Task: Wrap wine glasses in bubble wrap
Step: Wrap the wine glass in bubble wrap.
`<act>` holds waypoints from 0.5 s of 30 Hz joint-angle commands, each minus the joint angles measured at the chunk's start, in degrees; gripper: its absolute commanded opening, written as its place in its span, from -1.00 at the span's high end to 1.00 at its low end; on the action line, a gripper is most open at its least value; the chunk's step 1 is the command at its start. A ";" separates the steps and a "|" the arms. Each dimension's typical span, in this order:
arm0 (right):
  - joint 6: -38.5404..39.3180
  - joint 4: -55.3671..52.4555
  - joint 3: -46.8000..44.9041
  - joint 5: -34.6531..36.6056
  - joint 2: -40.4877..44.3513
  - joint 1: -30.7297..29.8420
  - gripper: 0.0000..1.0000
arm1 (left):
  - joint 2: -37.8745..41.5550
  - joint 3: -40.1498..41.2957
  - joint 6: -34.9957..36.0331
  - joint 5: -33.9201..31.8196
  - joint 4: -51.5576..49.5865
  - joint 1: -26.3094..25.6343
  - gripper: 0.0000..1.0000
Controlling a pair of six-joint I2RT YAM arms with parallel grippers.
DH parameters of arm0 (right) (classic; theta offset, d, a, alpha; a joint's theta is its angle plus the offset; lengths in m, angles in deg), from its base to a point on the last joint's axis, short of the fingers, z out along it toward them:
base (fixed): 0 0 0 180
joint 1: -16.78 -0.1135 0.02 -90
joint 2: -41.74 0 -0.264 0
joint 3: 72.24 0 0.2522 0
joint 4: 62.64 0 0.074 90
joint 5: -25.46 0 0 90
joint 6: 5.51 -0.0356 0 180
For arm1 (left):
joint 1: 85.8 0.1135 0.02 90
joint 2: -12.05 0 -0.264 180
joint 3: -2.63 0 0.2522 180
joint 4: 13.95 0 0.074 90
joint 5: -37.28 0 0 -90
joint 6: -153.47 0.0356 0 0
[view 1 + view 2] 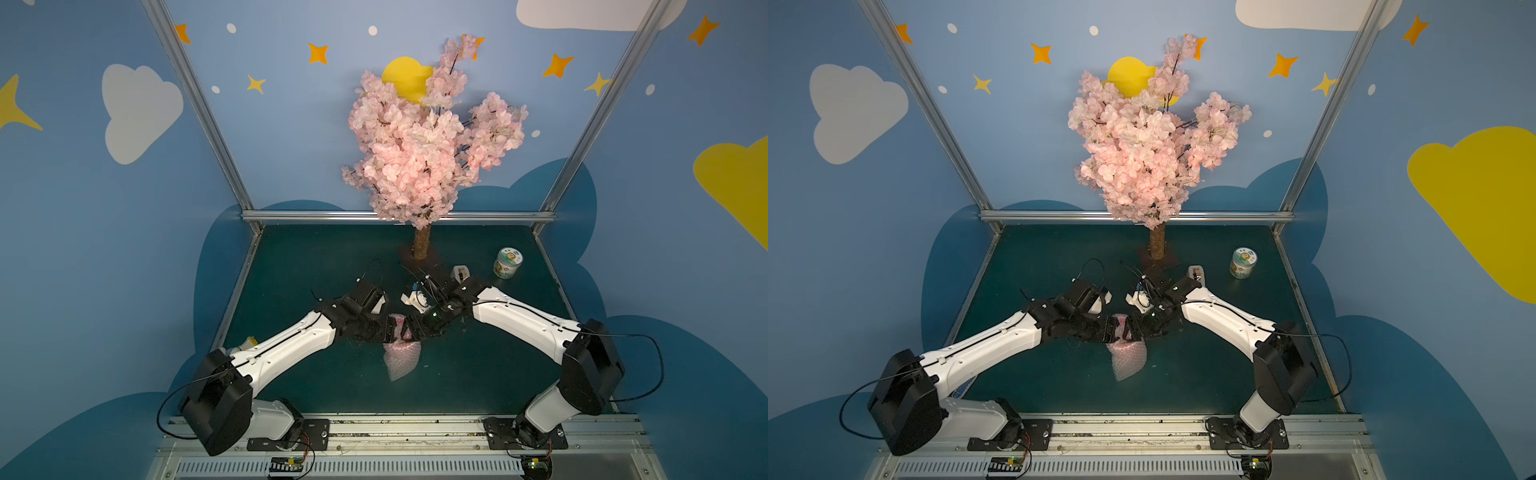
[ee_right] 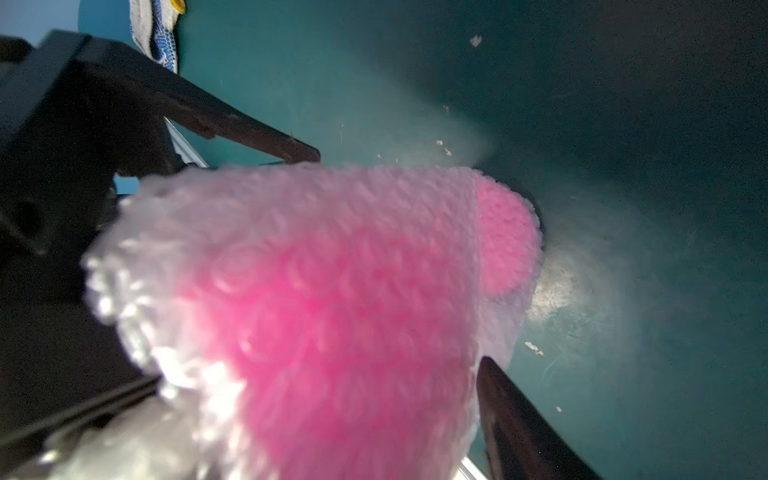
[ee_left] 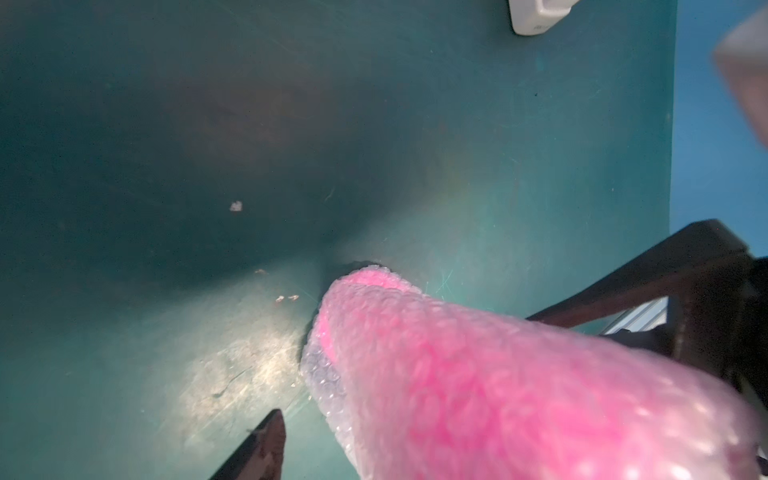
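Bubble wrap (image 2: 291, 216) swaddles the pink goblet (image 2: 505, 237) at the middle of the surface (image 1: 478, 374). The right tool (image 2: 399, 259) pinches the bundle on both sides; the left tool (image 3: 407, 365) straddles it spread open, one finger (image 3: 266, 440) clear of the wrap.

The goblet (image 3: 370, 279), inside the wrap (image 1: 401, 359), is before the tree (image 1: 422, 243); the jar (image 1: 507, 262) stands right of the tree.

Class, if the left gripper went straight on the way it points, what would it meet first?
The bubble-wrapped pink goblet, already between the fingers of the left gripper; beyond it, probably the green table top.
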 commanded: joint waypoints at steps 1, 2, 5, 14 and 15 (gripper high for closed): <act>0.27 -4.12 -0.12 5.67 -2.23 -0.19 -0.30 | 5.55 -1.03 0.32 -2.74 -3.38 2.29 -0.46; 0.24 -4.06 0.02 5.59 -2.32 -0.16 -0.29 | 7.32 -0.50 0.64 -2.45 -2.31 2.75 -0.47; 0.19 -4.04 0.55 5.51 -2.73 -0.01 -0.30 | 9.48 -1.34 0.94 -0.12 -3.00 3.59 -0.48; 0.24 -3.68 1.10 4.79 -3.21 0.20 -0.29 | 6.22 1.76 0.25 5.79 3.07 2.43 -0.54; 0.25 -3.78 1.17 4.43 -2.97 0.34 -0.30 | 5.36 1.68 0.27 5.34 3.30 2.00 -0.54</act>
